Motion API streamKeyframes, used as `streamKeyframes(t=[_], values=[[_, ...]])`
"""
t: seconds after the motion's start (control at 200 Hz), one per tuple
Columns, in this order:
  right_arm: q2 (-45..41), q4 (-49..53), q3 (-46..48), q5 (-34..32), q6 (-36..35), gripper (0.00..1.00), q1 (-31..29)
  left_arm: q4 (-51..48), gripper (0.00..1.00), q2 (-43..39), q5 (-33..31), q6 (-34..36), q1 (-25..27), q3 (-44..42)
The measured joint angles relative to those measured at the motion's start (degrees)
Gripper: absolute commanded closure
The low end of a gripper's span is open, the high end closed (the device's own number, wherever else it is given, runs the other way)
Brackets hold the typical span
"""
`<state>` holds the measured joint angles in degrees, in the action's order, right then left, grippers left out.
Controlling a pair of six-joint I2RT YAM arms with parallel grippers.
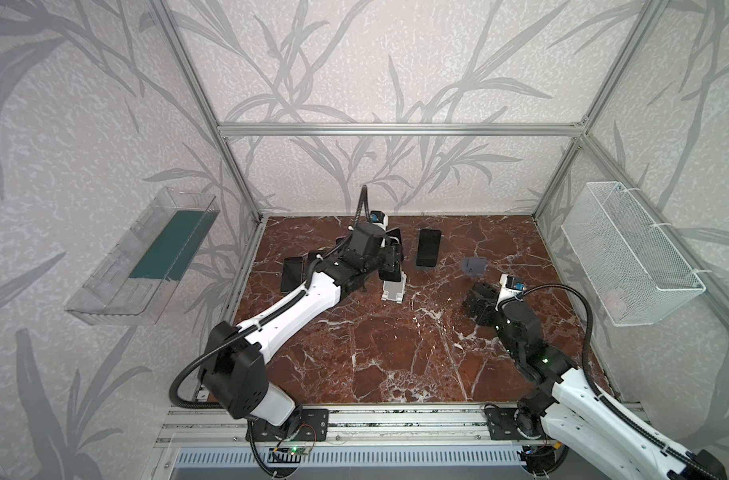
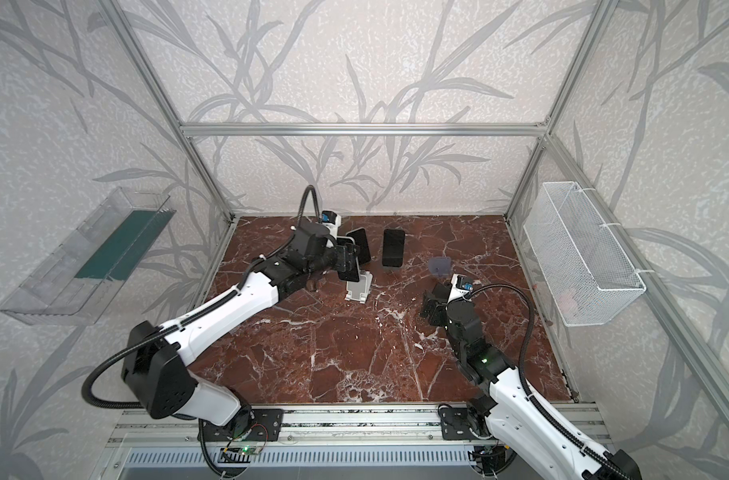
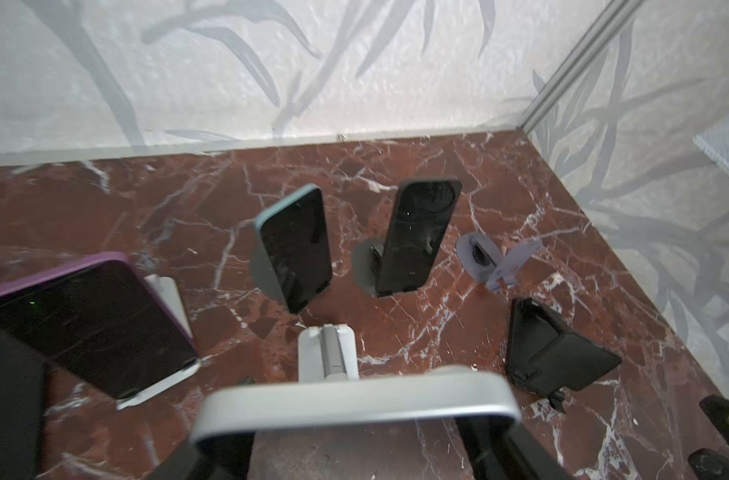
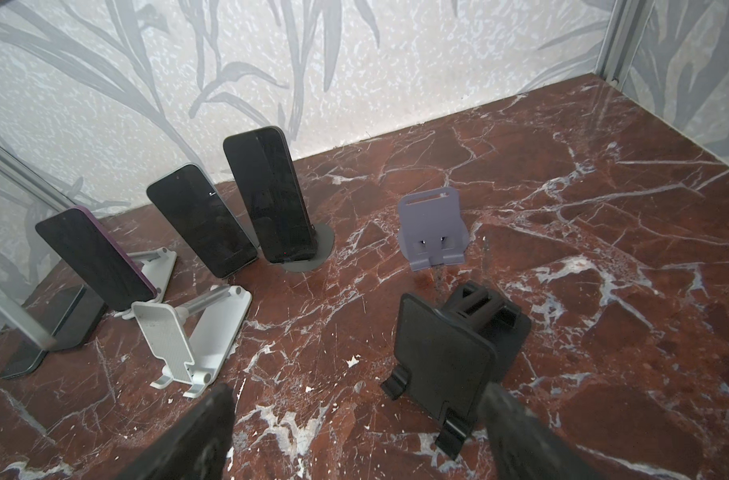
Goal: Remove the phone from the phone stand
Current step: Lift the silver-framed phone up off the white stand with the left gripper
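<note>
My left gripper [image 3: 354, 453] is shut on a dark phone with a silver edge [image 3: 354, 401], one finger on each long side. The phone is held clear of the white folding phone stand [image 3: 328, 353], whose cradle is bare. In both top views the held phone [image 1: 389, 270] [image 2: 348, 272] sits just above the stand's [image 1: 394, 291] [image 2: 359, 291] far end. The right wrist view shows the phone [image 4: 63, 324] lifted to the side of the empty stand [image 4: 188, 336]. My right gripper [image 4: 354, 415] is open, its fingers [image 4: 204, 419] either side of an empty black stand [image 4: 441, 357].
Three other phones lean on stands at the back: a purple-cased one [image 3: 92, 328], a teal-cased one [image 3: 296, 249] and a black one [image 3: 416, 237]. An empty lilac stand [image 3: 495, 262] stands by the black stand [image 3: 553, 353]. A white wire basket [image 1: 628, 253] hangs on the right wall.
</note>
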<state>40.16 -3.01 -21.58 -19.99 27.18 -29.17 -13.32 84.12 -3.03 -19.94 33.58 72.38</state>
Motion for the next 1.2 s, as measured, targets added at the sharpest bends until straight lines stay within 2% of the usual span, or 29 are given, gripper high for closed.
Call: streamKeyframes(t=[0.115, 0.3, 0.47, 0.755, 0.94, 1.2], values=[[-0.6, 0.0, 0.1, -0.3, 0.2, 0.08, 0.0, -4.1, 0.33, -5.0, -0.7, 0.6, -3.1, -1.7], [-0.7, 0.3, 0.4, -1.2, 0.2, 0.07, 0.0, -12.4, 0.33, -11.7, -1.8, 2.1, -4.5, -5.9], [-0.7, 0.3, 0.9, -1.2, 0.3, 0.07, 0.0, -19.1, 0.32, -14.6, -2.0, 2.6, -6.9, -8.9], [0.4, 0.1, 1.0, -1.0, 0.5, 0.07, 0.0, -26.0, 0.35, -11.5, -1.2, 5.0, -11.0, -9.1], [0.4, -0.1, 1.1, -1.0, 0.5, 0.07, 0.0, -27.6, 0.37, -6.4, 0.1, 5.4, -12.9, -9.1], [0.7, -0.2, 1.1, -1.0, 0.5, 0.07, 0.0, -28.1, 0.37, -4.2, 0.5, 4.4, -14.0, -9.0]])
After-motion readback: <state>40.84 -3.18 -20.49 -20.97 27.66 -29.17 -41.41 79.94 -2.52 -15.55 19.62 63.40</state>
